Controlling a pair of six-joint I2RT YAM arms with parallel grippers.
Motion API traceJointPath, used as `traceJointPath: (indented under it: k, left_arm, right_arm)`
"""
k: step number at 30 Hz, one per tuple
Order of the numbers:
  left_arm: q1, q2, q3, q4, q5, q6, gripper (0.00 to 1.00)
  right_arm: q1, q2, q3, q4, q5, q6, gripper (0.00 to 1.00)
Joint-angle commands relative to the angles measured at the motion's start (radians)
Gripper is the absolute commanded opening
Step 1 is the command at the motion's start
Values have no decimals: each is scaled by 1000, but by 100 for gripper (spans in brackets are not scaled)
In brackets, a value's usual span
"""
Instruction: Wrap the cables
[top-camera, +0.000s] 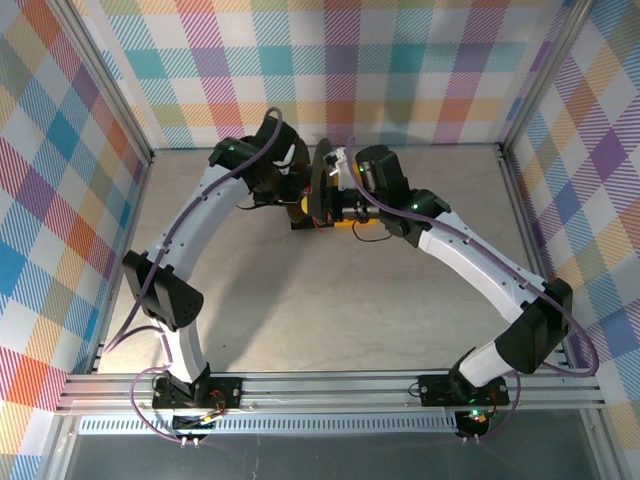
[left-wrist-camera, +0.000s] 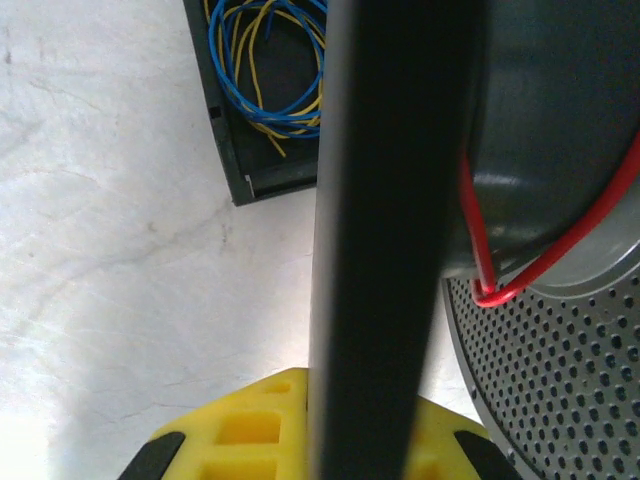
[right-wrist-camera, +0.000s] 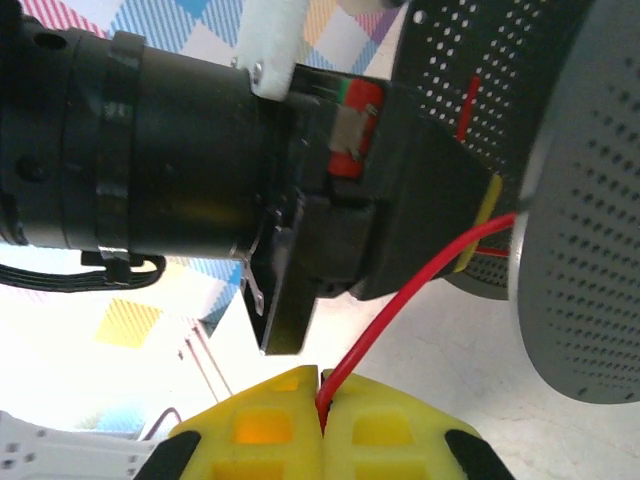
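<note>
Right wrist: right gripper (right-wrist-camera: 322, 425) has its jaws pinched together on the red cable (right-wrist-camera: 400, 300), which runs up from the yellow fingers to the perforated spool (right-wrist-camera: 580, 250). Left wrist: left gripper (left-wrist-camera: 365, 445) is clamped on the spool's black rim, with cable looped round the grey hub. Beyond it, a black box (left-wrist-camera: 232, 150) of blue and yellow wires sits on the table (left-wrist-camera: 120, 250).

Pale table (top-camera: 330, 320) with black tray (left-wrist-camera: 222, 130)

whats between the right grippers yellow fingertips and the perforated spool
A stretch of red cable runs from the right gripper, which pinches it, up to the spool, over bare table; the right wrist view shows it.
</note>
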Motion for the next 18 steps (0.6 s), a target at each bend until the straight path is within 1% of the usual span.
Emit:
traceJointPath:
  k: [1,5,10,18]
  left_arm:
    - [74,-85,-77,278,31,-164,0]
    - [108,-171,-181,399,47,-234,0]
    - [169,-294,-323,566,70,-359,0]
    - [221,-399,-412,682,74,-456,0]
  right_arm:
    - [44,-14,-37,-25,-17,-42,0]
    - [49,-15,-80,-11,7,-47,0]
    - [52,-21,-129,5,13,-47,0]
    - [52,-25,-214,30,30,-36,0]
